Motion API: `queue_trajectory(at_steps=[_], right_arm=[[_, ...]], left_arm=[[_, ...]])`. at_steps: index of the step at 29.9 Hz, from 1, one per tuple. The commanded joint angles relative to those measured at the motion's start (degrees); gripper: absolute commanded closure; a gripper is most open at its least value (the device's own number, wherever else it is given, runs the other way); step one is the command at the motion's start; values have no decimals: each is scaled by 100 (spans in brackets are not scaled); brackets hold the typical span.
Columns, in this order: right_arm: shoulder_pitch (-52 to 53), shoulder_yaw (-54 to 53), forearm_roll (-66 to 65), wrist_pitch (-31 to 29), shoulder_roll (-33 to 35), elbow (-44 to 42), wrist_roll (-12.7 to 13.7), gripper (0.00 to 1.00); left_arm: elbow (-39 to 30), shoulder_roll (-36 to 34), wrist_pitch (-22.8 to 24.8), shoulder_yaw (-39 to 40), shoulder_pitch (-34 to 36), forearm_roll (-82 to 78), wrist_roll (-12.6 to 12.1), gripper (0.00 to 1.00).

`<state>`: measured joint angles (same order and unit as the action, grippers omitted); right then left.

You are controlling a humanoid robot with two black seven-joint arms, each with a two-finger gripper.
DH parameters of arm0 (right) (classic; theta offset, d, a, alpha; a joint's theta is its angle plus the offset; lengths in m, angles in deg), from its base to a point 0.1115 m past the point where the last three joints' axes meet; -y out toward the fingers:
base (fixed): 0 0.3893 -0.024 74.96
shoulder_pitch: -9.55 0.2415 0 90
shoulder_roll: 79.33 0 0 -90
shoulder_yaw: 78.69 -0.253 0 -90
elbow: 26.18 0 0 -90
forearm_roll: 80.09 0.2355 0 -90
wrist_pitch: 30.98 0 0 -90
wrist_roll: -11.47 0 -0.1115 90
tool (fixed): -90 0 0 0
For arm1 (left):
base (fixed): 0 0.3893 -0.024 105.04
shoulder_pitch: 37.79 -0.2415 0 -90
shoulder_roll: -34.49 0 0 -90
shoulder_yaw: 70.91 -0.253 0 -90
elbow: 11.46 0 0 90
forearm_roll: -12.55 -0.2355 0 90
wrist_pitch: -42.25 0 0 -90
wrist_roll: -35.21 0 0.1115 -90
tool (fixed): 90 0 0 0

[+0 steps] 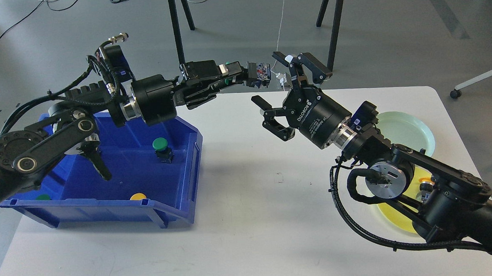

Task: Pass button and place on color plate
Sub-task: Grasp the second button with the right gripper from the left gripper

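Observation:
My left gripper [244,74] reaches right above the table's far edge, shut on a green-capped button [261,73] whose dark body sticks out of the fingertips. My right gripper [267,79] is open, one finger above and one below the button's outer end; I cannot tell if they touch it. A pale green plate [411,127] lies at the far right. A yellow plate [395,218] in front of it is mostly hidden by my right arm and holds a yellow button [425,184].
A blue bin [182,213] stands on the left of the white table [251,238]. It holds a green button [161,147], a yellow cap [138,197] and a green cap [43,198]. Stand legs rise behind the table.

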<state>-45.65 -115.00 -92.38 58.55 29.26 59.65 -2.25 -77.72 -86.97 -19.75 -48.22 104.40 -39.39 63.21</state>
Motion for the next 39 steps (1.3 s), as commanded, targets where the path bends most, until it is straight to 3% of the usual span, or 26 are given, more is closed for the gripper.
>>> queue_trajectory(at_steps=[1, 5, 18, 26, 35, 39], right_arm=[[88, 0, -2, 162, -31, -14, 0, 3], [150, 123, -2, 215, -39, -6, 0, 6], [396, 431, -19, 250, -110, 12, -9, 29], [388, 343, -19, 285, -110, 12, -158, 37], [344, 343, -19, 285, -75, 21, -158, 53], [344, 343, -28, 268, -66, 30, -158, 65]], left_arm=[[0, -1, 0, -1, 1, 0, 1, 87], [8, 8, 0, -1, 1, 0, 1, 87], [17, 8, 0, -1, 10, 8, 1, 87], [26, 8, 0, 8, 10, 0, 1, 87], [52, 8, 0, 16, 10, 0, 1, 87], [52, 8, 0, 16, 10, 8, 1, 87]])
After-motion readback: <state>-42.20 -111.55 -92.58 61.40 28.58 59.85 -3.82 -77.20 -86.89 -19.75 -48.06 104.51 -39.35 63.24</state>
